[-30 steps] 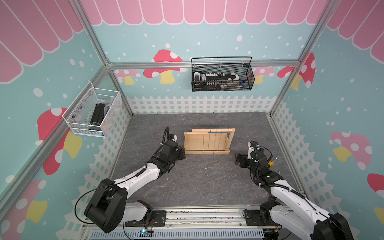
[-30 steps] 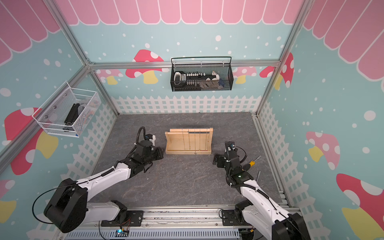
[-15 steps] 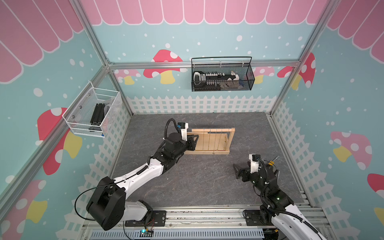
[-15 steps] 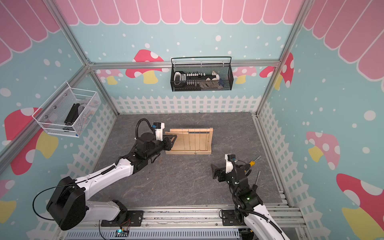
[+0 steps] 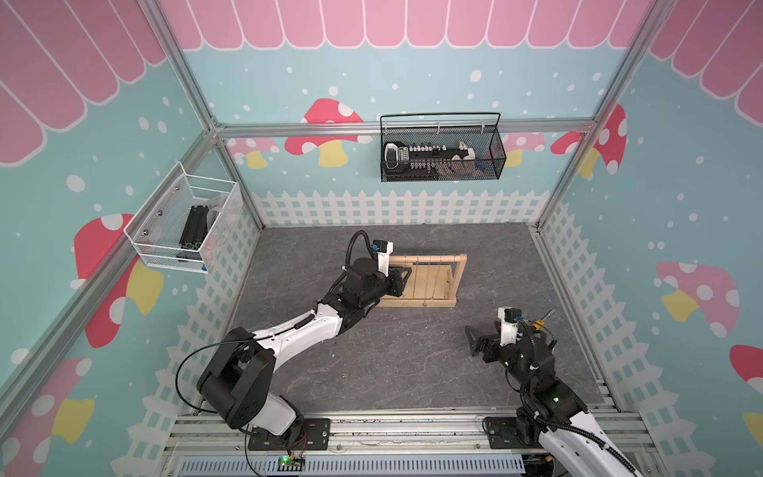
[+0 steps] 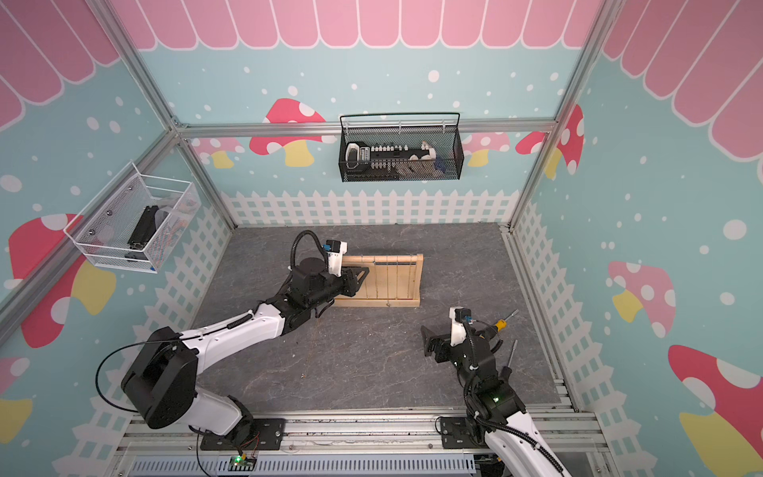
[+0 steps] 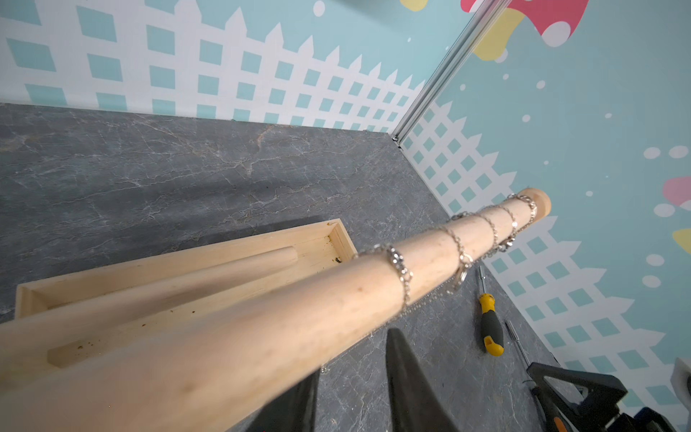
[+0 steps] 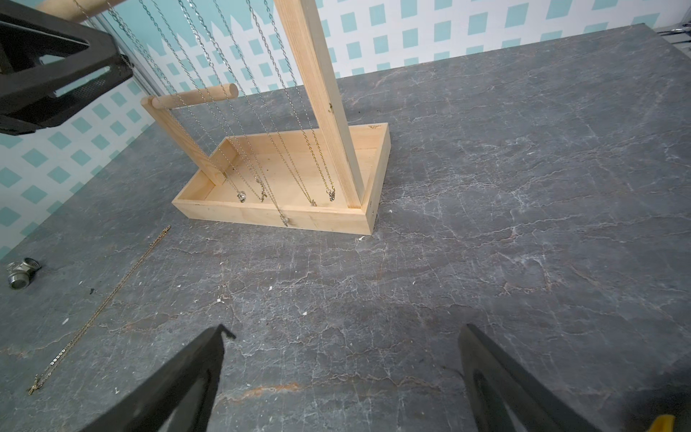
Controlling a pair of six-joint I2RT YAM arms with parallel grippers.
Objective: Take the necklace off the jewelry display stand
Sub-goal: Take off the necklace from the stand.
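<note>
Left wrist view: left end effector [image 7: 353,355] slightly parted at jewelry display stand [image 7: 224,329]. Right end effector [image 8: 346,329] spread wide, empty

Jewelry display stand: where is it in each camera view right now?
Both top views: jewelry display stand mid-table, near the picture's centre.
Left wrist: its rail runs diagonally across the foreground, with the base behind.
Right wrist: base in the upper centre, tall upright running out the top.
Shared landmark: the necklaces hanging from the rail.
</note>
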